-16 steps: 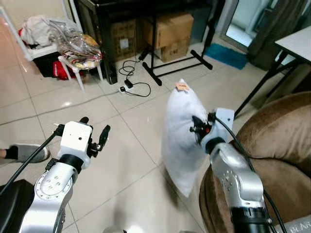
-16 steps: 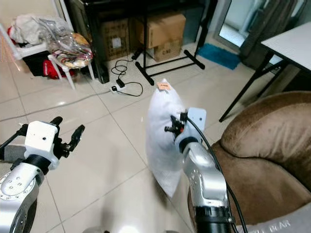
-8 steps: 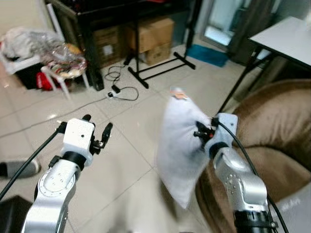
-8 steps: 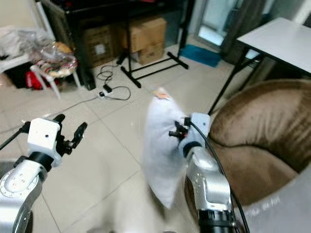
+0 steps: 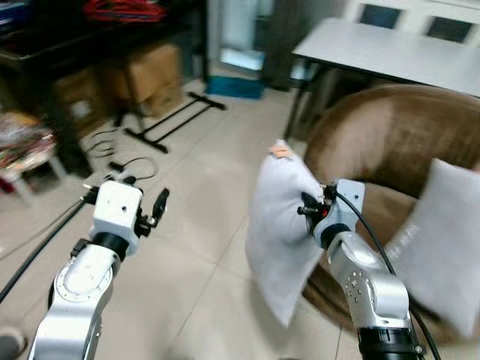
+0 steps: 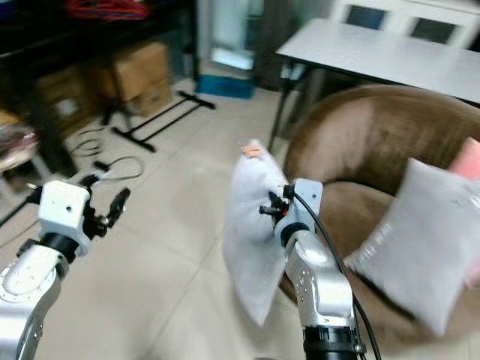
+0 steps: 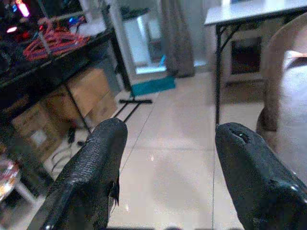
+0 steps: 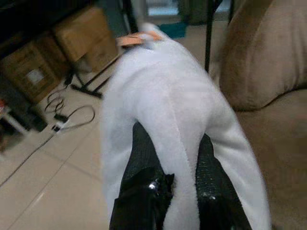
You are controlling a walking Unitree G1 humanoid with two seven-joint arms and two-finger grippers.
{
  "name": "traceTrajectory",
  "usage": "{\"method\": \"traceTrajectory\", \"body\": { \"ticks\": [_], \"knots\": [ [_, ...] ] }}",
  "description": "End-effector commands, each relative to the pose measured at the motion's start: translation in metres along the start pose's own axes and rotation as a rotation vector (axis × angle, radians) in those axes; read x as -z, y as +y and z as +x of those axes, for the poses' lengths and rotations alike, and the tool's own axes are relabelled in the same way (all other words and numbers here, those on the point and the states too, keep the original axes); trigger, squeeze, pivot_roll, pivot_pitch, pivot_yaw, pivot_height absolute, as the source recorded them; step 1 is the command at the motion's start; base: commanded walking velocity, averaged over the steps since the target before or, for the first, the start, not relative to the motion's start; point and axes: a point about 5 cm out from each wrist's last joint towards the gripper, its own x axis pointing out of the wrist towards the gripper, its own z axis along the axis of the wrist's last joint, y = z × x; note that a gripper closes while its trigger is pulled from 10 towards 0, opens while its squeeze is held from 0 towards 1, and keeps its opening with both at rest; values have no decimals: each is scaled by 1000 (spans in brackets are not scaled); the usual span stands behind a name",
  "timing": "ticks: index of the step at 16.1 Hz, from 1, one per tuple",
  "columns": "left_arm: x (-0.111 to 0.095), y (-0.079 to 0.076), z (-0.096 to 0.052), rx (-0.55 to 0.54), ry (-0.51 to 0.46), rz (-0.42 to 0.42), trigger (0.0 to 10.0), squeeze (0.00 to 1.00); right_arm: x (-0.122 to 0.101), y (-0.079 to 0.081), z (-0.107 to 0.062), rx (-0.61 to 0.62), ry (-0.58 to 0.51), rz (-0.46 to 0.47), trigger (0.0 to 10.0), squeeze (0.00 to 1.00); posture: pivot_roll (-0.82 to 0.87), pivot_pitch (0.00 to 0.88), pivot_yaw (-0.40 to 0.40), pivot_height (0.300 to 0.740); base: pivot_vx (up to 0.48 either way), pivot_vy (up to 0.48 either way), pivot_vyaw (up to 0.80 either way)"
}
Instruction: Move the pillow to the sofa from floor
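Note:
A white pillow with an orange tag hangs upright off the floor, pinched at its edge by my right gripper, which is shut on it. The right wrist view shows both black fingers squeezing a fold of the pillow. The brown sofa curves just to the right of the pillow. My left gripper is held out over the floor to the left, open and holding nothing; in its wrist view the two fingers stand wide apart.
A grey cushion leans on the sofa seat, with a pink one behind it. A white table stands beyond the sofa. Cardboard boxes, a black stand and cables lie at the left. Tiled floor lies between.
The camera has swung to the right, bringing the sofa, its cushions and the table into view. The pillow stays clamped in my right gripper; my left gripper keeps its open pose.

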Motion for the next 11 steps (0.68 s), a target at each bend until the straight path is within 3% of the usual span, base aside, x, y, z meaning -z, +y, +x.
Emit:
{"method": "traceTrajectory", "body": {
  "ticks": [1,4,11],
  "knots": [
    [3,4,-1,-30,20,0,10000,0,-16,15,2,-64,-80,-11,10000,0,-33,0,-32,740,0,0,0],
    [2,3,0,-29,4,-14,10000,0,-18,14,2,-72,-83,26,10000,0,-27,0,-36,740,0,0,0],
    [1,3,-2,-28,0,-21,10000,0,-19,15,4,-66,-93,-6,10000,0,-28,0,-38,740,316,0,0]
  ]
}}
